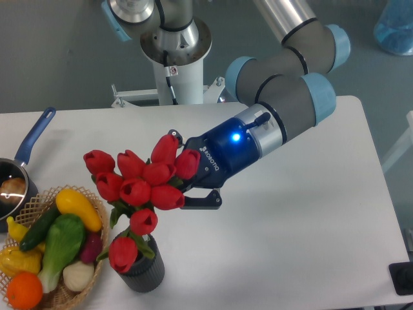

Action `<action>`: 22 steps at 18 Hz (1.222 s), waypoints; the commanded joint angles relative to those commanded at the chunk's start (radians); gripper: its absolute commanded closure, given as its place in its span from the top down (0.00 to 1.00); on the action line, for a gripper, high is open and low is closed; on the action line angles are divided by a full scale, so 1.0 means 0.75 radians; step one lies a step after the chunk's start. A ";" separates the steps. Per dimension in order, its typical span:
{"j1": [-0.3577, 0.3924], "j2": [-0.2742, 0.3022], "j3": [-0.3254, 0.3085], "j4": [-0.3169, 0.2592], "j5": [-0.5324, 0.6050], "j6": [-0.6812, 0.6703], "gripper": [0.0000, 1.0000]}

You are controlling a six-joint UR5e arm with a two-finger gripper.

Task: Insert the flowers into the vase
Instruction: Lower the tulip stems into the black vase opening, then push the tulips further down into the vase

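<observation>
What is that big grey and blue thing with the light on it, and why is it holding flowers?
That is a robot arm. It bends at its joints a bit like your arm does. At its end is a gripper, a hand with two fingers, just past the blue light. The picture comes from one camera that sits still and looks down at a white table.

The gripper holds a bunch of red flowers. The blooms hide the fingers, so you cannot see just how they pinch. The stems point down into a short dark vase, which is where the flowers should go.

At the left stands a basket of vegetables, and behind it a pan with a blue handle.
</observation>
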 joint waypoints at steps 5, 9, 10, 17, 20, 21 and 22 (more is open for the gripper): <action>-0.006 -0.023 0.016 0.000 0.000 0.000 0.05; -0.016 -0.049 0.025 0.000 0.002 0.002 0.05; -0.018 -0.059 0.025 0.000 0.004 0.002 0.05; -0.039 -0.061 0.014 0.000 0.024 0.000 0.05; -0.047 -0.080 0.008 0.000 0.055 0.002 0.05; -0.047 -0.088 0.008 0.002 0.071 0.002 0.05; -0.047 -0.094 0.008 0.002 0.094 0.002 0.05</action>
